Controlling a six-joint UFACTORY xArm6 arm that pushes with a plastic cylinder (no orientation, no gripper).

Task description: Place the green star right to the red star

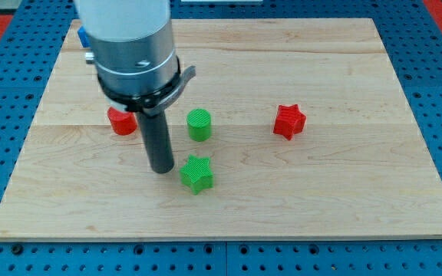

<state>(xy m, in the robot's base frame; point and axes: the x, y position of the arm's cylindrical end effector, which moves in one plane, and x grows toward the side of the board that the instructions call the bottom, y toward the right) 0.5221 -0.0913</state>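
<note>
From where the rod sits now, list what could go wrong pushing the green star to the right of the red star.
1. My tip sits just left of the green star; an off-centre push could spin it away sideways.
2. The red star lies up and to the right, so a straight push may bump it out of place.
3. The green cylinder stands close above the star and could get clipped.

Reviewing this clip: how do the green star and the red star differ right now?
Colour: the green star is green, the red star red.
Place: the green star lies nearer the view's bottom and left of the red star, which lies toward the view's right.
Company: my tip is just left of the green star and a green cylinder is close above it; the red star sits alone.
Both are star-shaped and lie on the wooden board.
</note>
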